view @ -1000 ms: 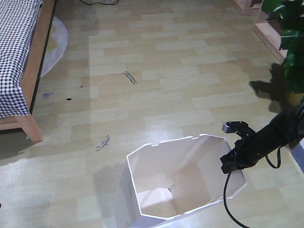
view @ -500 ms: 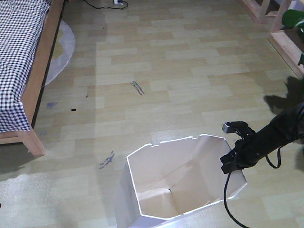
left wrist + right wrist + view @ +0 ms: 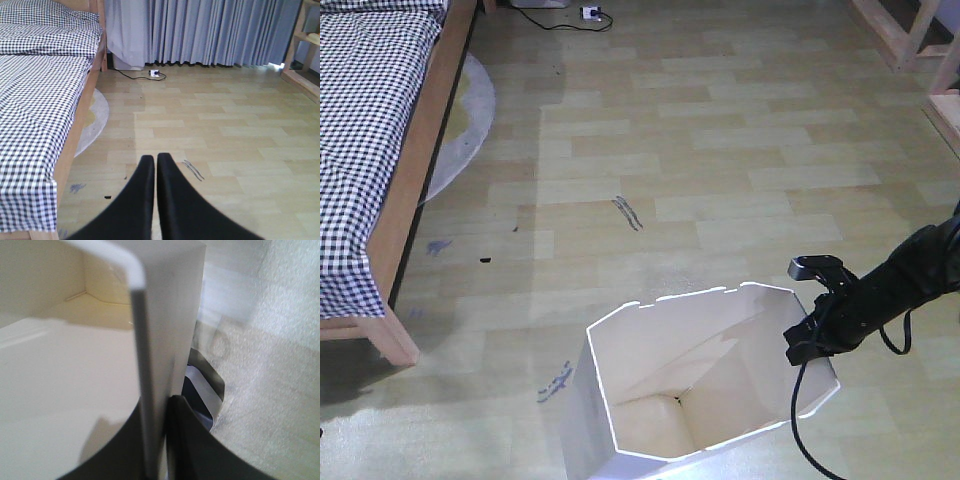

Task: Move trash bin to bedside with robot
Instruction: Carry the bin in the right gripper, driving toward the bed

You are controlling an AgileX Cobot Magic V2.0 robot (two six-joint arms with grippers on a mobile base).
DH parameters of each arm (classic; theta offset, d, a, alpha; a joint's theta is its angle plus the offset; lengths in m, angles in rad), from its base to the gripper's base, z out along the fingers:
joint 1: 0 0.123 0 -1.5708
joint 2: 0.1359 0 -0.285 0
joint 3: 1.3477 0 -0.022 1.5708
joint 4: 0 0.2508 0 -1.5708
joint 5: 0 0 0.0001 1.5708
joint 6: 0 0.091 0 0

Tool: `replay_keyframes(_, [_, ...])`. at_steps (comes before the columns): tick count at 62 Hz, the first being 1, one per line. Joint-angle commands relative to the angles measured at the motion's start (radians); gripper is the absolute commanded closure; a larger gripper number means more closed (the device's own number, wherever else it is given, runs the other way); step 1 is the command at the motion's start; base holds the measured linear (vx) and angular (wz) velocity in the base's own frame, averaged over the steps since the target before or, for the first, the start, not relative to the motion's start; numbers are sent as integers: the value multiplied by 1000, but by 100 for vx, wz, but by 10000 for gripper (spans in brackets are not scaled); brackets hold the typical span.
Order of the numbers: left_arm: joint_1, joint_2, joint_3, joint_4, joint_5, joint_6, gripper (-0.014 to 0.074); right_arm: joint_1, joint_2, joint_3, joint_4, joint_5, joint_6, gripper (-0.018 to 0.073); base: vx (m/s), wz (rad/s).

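Right end effector (image 3: 808,338) is clamped narrow on the right-hand wall of the trash bin (image 3: 640,365), one finger inside and one outside. The bin is upright, long axis vertical, base out of frame, with nothing visible inside. Left end effector (image 3: 156,167) is closed on nothing, clear of the bin. Bedside (image 3: 415,200) lies ahead and to the left, well apart across the floor (image 3: 720,180), so the move is judged forward-left, with the right arm carrying.
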Motion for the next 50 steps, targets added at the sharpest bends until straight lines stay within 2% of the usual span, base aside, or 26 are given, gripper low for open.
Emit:
replay_keyframes(1, [0, -14, 12, -4, -69, -6, 602, -2, -74, -13, 77, 177, -7, 564, 32, 9])
replay_keyframes(50, [0, -14, 12, -4, -69, -6, 602, -2, -74, -13, 77, 177, -7, 564, 28, 3])
